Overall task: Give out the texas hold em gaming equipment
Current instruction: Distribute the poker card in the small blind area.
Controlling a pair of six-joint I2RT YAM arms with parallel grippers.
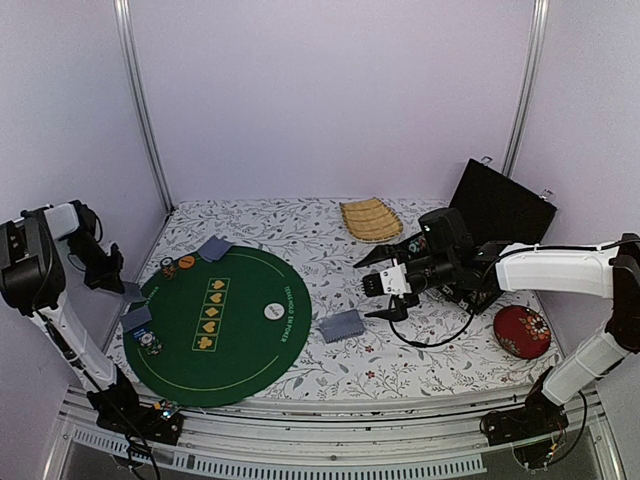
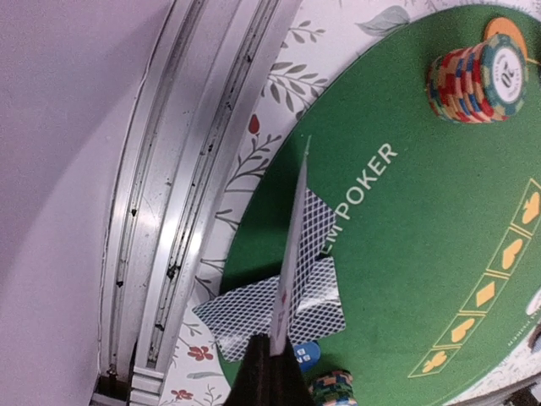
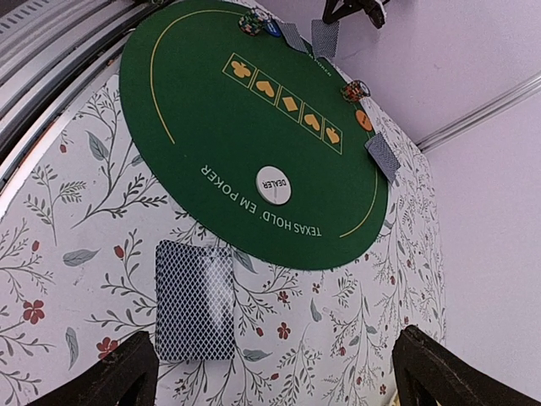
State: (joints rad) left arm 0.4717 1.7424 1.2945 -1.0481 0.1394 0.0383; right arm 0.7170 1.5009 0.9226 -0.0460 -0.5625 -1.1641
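Observation:
My left gripper (image 2: 275,345) is shut on one playing card (image 2: 292,254), held edge-on above two grey-blue face-down cards (image 2: 254,311) at the green poker mat's (image 2: 406,254) left edge. In the top view this gripper (image 1: 122,287) hangs over that edge. A blue chip (image 2: 309,355) and a chip stack (image 2: 332,389) lie beside them. Another chip stack (image 2: 472,74) and an orange token (image 2: 507,30) sit farther along. The card deck (image 3: 194,300) lies face down on the floral cloth, right of the mat. My right gripper (image 3: 270,381) is open and empty above it.
The white dealer button (image 1: 273,311) sits on the mat. More face-down cards (image 1: 213,248) lie at the mat's far edge. A tan woven tray (image 1: 371,218), a black case (image 1: 500,205) and a red round cushion (image 1: 522,331) stand to the right. A metal rail (image 2: 169,211) borders the left.

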